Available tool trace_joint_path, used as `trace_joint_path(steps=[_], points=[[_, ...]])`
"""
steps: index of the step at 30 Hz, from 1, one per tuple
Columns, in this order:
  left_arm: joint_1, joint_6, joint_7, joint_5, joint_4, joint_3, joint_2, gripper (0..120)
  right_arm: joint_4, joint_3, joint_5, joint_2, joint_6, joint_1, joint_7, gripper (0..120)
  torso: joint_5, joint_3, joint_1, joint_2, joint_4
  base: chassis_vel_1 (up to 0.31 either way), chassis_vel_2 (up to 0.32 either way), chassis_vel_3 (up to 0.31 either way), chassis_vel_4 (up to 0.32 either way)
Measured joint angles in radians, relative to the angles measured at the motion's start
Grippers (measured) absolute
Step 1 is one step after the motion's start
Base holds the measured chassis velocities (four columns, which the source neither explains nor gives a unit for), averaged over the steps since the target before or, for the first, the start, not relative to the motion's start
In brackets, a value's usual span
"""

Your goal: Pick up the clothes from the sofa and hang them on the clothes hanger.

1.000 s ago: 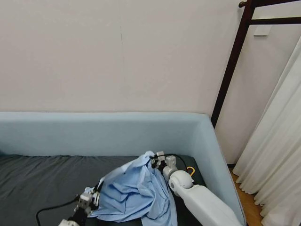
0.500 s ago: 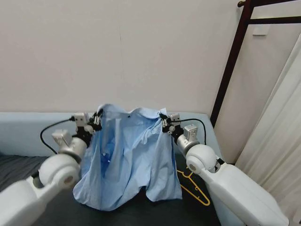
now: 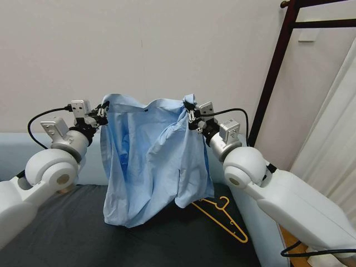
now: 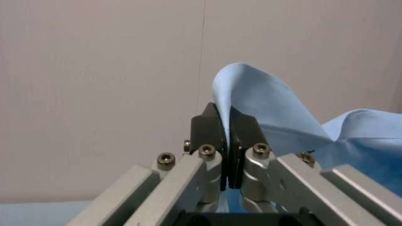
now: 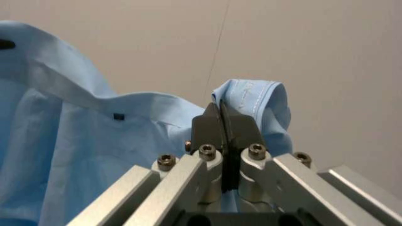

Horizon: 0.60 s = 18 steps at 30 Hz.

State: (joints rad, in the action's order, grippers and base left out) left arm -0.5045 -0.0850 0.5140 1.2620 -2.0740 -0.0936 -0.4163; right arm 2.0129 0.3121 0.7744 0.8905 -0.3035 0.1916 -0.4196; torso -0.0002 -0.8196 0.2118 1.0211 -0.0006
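A light blue shirt (image 3: 150,161) hangs spread between both grippers, well above the dark sofa seat (image 3: 50,233). My left gripper (image 3: 103,109) is shut on the shirt's upper left corner, and its wrist view shows the fabric (image 4: 264,108) pinched between the black fingers (image 4: 207,129). My right gripper (image 3: 189,111) is shut on the upper right corner, where a folded hem (image 5: 254,101) sticks out past the fingers (image 5: 242,129). A yellow hanger (image 3: 225,217) lies on the seat under the shirt's right side. The dark wooden clothes rack (image 3: 281,61) stands at the right.
The light blue sofa back (image 3: 11,150) runs behind the shirt, and its side wall (image 3: 250,222) closes the right end. A white curtain (image 3: 334,150) hangs at the far right beyond the rack. The plain wall rises behind.
Both grippers have lifted the shirt from the sofa seat up to wall height and moved apart, spreading it. The hanger under it has come into view. The head camera has barely moved.
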Motion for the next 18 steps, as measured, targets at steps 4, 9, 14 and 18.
trace_joint_path(steps=[4,9,14,18], points=[[0.126,-0.019,0.029,0.098,-0.055,0.007,0.059,0,0.108,-0.042,0.050,-0.094,-0.034,0.019,-0.023,0,0.0003,0.000,0.000,0.000,-0.0009,0.000,0.000,0.000,0.000],[0.184,-0.047,0.074,0.174,-0.114,-0.009,0.097,0,0.192,-0.082,0.089,-0.175,-0.052,0.054,-0.034,0,0.0005,0.000,0.000,0.000,-0.0013,0.000,0.000,0.000,0.000],[0.106,-0.048,0.091,0.202,-0.194,-0.058,0.165,0,0.268,-0.140,0.124,-0.217,-0.061,0.105,-0.037,0,0.0003,0.000,0.000,0.000,0.0003,0.000,0.000,0.000,0.000],[0.019,-0.034,0.105,0.124,-0.167,-0.037,0.102,0,0.259,-0.121,0.097,-0.193,-0.061,0.157,-0.040,0,-0.0002,0.000,0.000,0.000,-0.0011,0.000,0.000,0.000,0.000]])
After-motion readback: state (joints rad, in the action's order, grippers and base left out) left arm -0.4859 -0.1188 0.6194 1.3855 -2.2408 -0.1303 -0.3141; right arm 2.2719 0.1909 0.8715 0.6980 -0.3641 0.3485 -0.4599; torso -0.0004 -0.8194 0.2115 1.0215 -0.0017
